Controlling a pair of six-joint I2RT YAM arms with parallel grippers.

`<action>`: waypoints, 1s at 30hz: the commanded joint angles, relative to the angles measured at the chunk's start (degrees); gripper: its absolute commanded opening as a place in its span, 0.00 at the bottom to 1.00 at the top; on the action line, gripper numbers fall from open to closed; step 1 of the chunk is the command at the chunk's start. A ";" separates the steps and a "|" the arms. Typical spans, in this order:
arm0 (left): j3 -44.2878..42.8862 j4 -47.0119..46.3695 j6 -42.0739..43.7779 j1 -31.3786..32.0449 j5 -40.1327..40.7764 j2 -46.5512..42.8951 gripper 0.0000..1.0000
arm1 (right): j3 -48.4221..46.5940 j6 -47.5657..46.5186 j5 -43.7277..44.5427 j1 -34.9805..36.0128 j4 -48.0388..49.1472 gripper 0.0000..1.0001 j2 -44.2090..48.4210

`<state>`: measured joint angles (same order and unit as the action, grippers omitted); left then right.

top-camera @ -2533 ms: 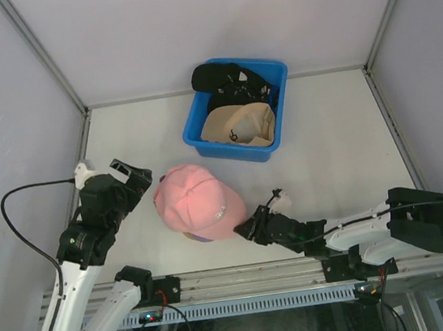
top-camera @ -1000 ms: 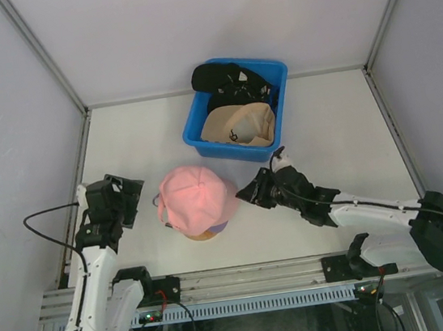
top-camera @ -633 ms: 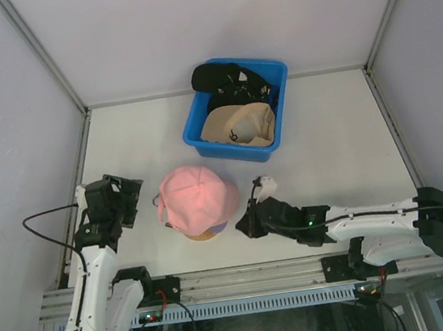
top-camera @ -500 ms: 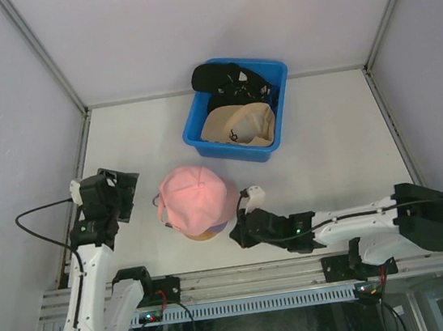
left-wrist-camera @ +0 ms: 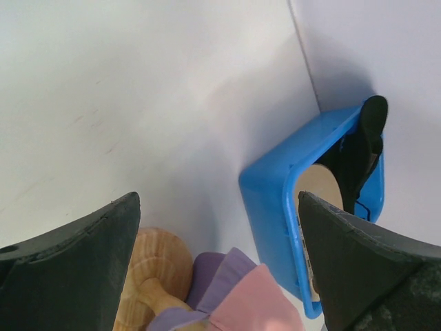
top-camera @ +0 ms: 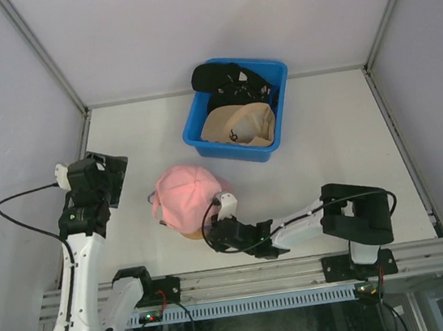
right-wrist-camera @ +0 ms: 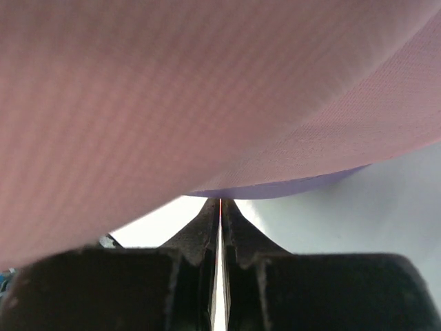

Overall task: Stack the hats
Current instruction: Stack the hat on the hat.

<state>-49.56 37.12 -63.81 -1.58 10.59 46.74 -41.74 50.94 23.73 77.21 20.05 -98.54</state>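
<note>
I see the white desk [top-camera: 341,141] spanning the work area, with walls on three sides.

The blue bin [top-camera: 232,154] stands at the far centre of the desk. It holds two hats. The tan hat [top-camera: 240,122] lies in the near part of the bin. The black hat [top-camera: 218,76] lies behind it, with its brim over the bin's far-left corner.

The pink hat [top-camera: 183,199] sits at the near centre of the desk, apart from the bin. It is on top of the lavender hat [left-wrist-camera: 227,269], and both rest on the round wooden stand [left-wrist-camera: 155,265]. In the overhead view the pink hat covers almost all of the stack. In the left wrist view the lavender fabric and the wooden base show below the pink edge.

The left gripper [left-wrist-camera: 217,207] is raised at the left side of the desk, well apart from the stack, and points toward the bin and the stand. Its jaws are spread wide with nothing between them.

The right gripper [top-camera: 214,236] lies low at the near-right edge of the pink hat. Its fingertips [right-wrist-camera: 213,217] are pressed together, leaving only a thin slit. They sit just under the pink fabric, with the lavender edge beyond them. I see nothing clamped between them. I cannot tell whether they touch the hat.
</note>
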 commanded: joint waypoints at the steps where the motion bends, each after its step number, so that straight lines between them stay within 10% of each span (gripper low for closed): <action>1: -5.85 -3.19 3.25 -0.41 0.34 1.87 1.00 | -3.16 -0.48 -0.49 -0.43 5.25 0.00 -4.05; 30: -7.45 -3.61 4.47 -0.42 3.81 2.39 1.00 | -11.14 -4.23 -9.23 -10.20 -7.82 0.05 -5.78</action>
<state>-54.96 34.39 -59.79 -1.58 13.65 50.89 -55.48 46.39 14.72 64.93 16.32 -110.61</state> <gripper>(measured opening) 0.996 0.033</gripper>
